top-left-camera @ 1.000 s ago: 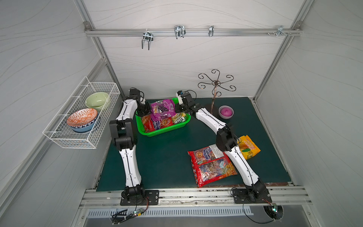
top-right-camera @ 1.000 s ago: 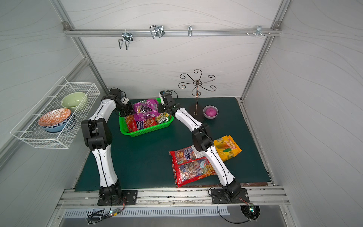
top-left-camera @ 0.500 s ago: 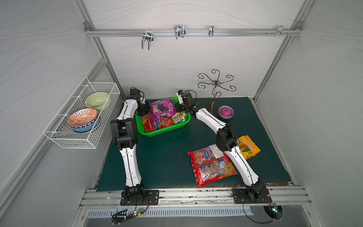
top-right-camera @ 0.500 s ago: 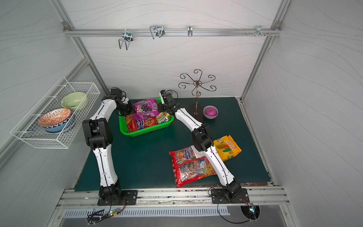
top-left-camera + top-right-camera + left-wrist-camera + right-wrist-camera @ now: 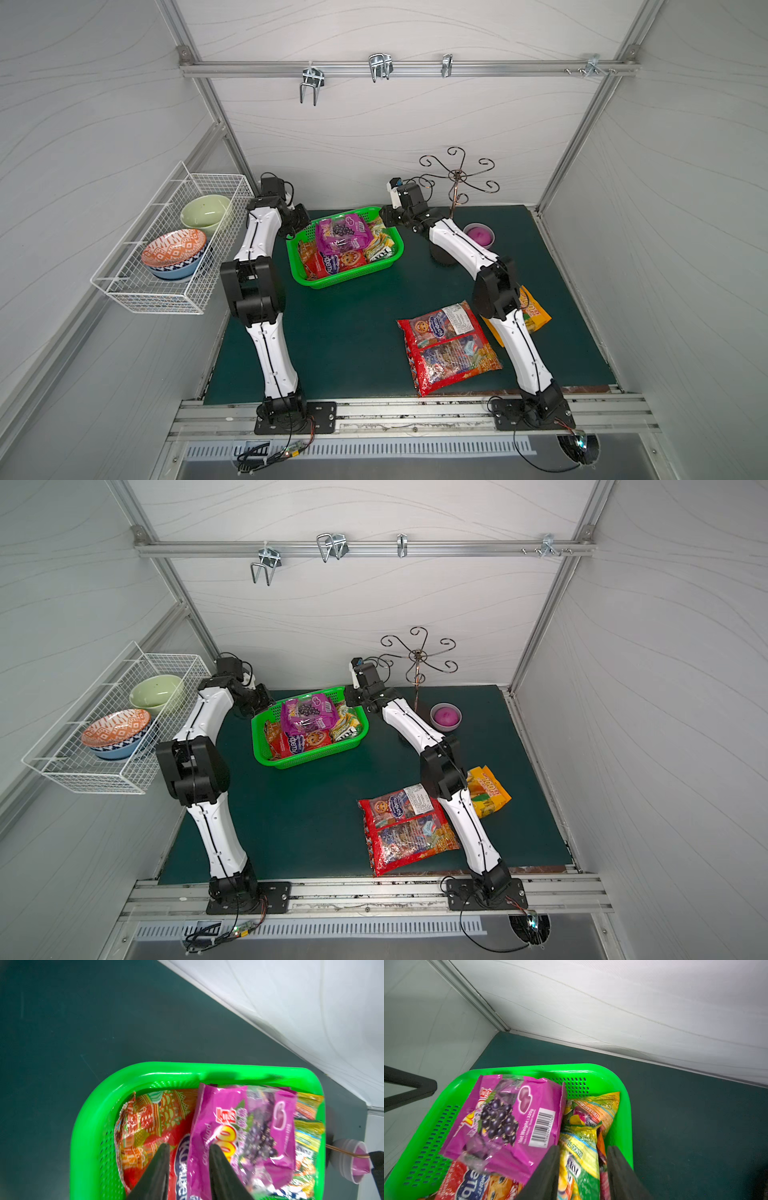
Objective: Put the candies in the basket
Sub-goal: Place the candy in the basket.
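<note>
The green basket (image 5: 345,283) (image 5: 309,761) stands at the back of the mat. In it a purple bag (image 5: 343,235) (image 5: 508,1118) lies on top of a red bag (image 5: 328,264) (image 5: 145,1126), beside green (image 5: 581,1147) and orange (image 5: 600,1105) FOX'S bags. My left gripper (image 5: 189,1145) hovers open over the basket's left end, above the purple bag's edge. At the right end my right gripper (image 5: 584,1147) is open above the green bag. A large red bag (image 5: 449,347) lies near the front. A yellow-orange bag (image 5: 534,309) is partly hidden under my right arm.
A pink bowl (image 5: 478,235) and a curly metal stand (image 5: 456,178) stand right of the basket, behind my right arm. A white wire basket (image 5: 174,291) with bowls hangs on the left wall. The back wall is close behind the green basket.
Both grippers have gone from shut to open. The purple bag, held between them before, has dropped a little and now rests on the bags in the basket.
</note>
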Motion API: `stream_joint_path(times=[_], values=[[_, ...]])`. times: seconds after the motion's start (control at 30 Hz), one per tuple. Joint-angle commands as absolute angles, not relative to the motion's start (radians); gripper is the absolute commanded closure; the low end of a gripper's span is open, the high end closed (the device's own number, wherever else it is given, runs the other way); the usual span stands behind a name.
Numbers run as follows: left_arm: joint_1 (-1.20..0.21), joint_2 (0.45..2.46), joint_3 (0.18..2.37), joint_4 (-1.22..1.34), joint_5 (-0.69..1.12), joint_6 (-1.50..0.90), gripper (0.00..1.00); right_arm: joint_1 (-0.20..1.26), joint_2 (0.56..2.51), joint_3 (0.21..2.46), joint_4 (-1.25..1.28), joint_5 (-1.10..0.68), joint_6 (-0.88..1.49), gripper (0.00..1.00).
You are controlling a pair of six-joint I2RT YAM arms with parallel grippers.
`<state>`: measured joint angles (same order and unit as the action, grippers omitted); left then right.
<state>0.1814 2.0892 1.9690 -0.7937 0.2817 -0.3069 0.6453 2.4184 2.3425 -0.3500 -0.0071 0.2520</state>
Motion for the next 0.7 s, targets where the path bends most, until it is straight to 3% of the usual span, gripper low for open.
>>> stream_joint_path(times=[0.0, 0.27, 0.43, 0.67], values=[[0.184, 2.012, 1.934, -0.772, 0.316, -0.304, 0.63, 0.653, 2.291, 2.290, -0.387, -0.036, 0.216, 0.53], [0.142, 1.869, 1.760, -0.806, 0.408, -0.269, 0.63, 0.663, 2.088, 2.066, -0.460, -0.131, 0.184, 0.37], [0.056, 1.781, 1.681, -0.855, 0.420, -0.211, 0.63, 0.664, 1.980, 1.947, -0.554, -0.036, 0.163, 0.34], [-0.058, 1.661, 1.574, -0.886, 0.434, -0.167, 0.63, 0.659, 1.797, 1.710, -0.630, -0.054, 0.139, 0.32]])
